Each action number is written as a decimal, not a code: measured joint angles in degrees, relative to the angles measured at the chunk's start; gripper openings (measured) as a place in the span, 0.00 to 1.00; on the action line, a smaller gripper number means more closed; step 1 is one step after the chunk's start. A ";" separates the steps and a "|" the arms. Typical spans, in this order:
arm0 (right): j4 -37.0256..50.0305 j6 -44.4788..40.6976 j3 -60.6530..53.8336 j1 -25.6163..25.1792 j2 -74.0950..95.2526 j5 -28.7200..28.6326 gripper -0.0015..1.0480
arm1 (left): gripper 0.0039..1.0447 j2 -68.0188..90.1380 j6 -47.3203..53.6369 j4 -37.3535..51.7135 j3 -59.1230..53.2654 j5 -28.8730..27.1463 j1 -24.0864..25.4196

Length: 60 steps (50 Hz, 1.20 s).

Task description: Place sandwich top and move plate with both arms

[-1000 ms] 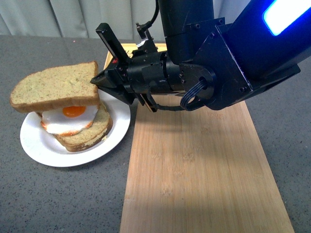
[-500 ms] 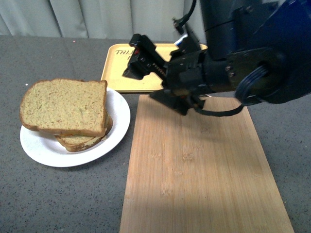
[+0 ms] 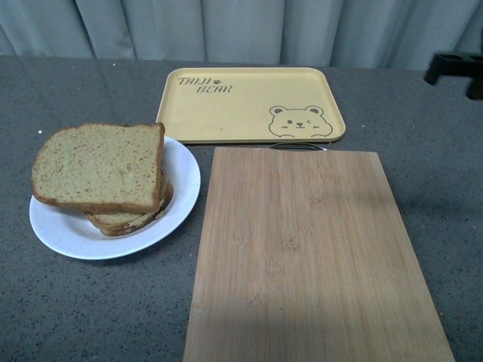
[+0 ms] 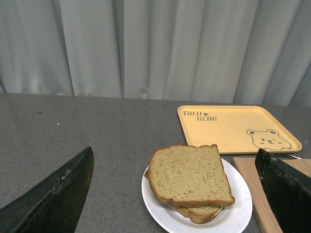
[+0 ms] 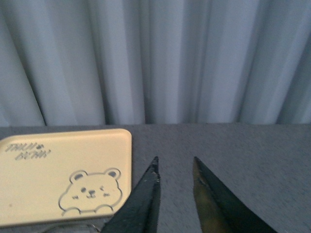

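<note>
Currently the first half of the task appears complete: the sandwich top (image 3: pixel 98 166) lies flat on the stacked slices, sitting slightly askew and overhanging them, on the plate (image 3: pixel 183 188) at the middle left of the front view. No egg shows beneath it. The plate rests on the grey worktop (image 3: pixel 75 317), just beside the left edge of the wooden board (image 3: pixel 302 249) and near the lower left corner of the yellow tray (image 3: pixel 249 102). Moving the plate with both arms is judged not yet begun. The left claw (image 4: pixel 175 151) is spread wide and empty, held back from the plate with the sandwich showing between its fingers. The right claw (image 5: pixel 175 159) stands apart by a narrow gap, pinching nothing, facing the tray's bear corner. Against the earlier frames: one second ago the right claw held the slice over the exposed egg; half a second ago the arm loomed over the board; now only a dark part of the right arm (image 3: pixel 456 69) shows at the upper right edge.
</note>
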 joint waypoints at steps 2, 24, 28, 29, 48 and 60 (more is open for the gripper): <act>-0.09 -0.28 -1.68 -0.68 -1.25 -0.61 0.14 | 0.94 0.00 0.00 0.00 0.00 0.00 0.00; -7.41 -1.09 -15.91 -7.43 -22.08 -7.41 0.01 | 0.94 0.00 0.00 0.00 0.00 0.00 0.00; -10.38 -1.09 -17.86 -8.48 -26.97 -8.68 0.01 | 0.94 0.00 0.00 0.00 0.00 0.00 0.00; -11.13 -1.09 -18.25 -8.70 -28.11 -8.90 0.01 | 0.94 0.00 0.00 0.00 0.00 0.00 0.00; -32.94 -1.11 -22.16 -15.34 -54.14 -15.32 0.01 | 0.94 0.00 0.00 0.00 0.00 -0.02 0.00; -41.29 -1.09 -23.26 -15.39 -63.89 -15.50 0.01 | 0.94 0.00 0.00 0.00 0.00 0.00 0.00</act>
